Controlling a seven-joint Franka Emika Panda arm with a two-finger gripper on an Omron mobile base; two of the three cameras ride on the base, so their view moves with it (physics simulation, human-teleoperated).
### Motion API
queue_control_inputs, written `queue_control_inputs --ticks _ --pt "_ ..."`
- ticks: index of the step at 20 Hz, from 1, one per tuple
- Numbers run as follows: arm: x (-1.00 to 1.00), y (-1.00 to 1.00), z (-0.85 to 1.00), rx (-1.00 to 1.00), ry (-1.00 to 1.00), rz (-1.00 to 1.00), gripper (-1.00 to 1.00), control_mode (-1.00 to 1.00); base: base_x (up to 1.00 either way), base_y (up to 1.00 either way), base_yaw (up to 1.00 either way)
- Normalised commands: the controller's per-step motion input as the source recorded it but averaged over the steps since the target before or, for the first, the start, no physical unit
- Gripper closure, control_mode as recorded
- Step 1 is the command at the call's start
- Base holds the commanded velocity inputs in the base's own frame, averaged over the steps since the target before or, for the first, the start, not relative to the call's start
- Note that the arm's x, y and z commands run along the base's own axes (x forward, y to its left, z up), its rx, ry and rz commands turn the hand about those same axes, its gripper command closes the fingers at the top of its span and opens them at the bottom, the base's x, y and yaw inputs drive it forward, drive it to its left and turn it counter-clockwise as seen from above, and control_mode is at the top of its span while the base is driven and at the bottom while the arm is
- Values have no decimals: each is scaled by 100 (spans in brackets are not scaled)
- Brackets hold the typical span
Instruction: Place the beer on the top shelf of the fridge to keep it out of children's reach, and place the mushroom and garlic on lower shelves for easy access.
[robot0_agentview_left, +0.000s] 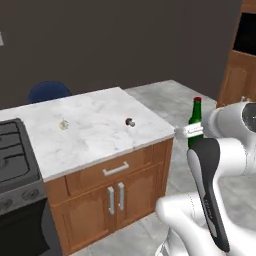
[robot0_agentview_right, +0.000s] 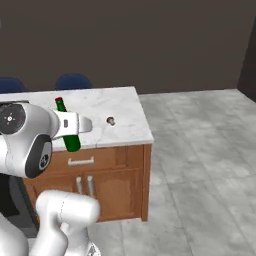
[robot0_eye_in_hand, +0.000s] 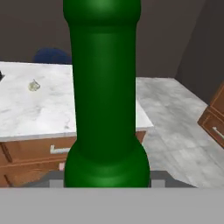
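Gripping the beer by its body, the gripper carries it upright off the floor, beside the counter's corner, jaws closed on the glass. Marble counter beyond: mushroom near the front right edge, garlic well apart to its left. Blue chair behind the counter.

Flat, even rendered light leaves the marble desk and grey floor bright against a dim dark wall, with soft low-resolution edges throughout, only a faint shadow under the desk's overhang, and a smooth pale sheen down the beer close before the pincer.
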Motion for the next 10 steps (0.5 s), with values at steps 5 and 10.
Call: queue_control_inputs --ticks 5,10 --pt "0 0 0 0 0 0 100 100 0 -12 -64" --pt "0 0 0 0 0 0 100 100 0 -12 -64"
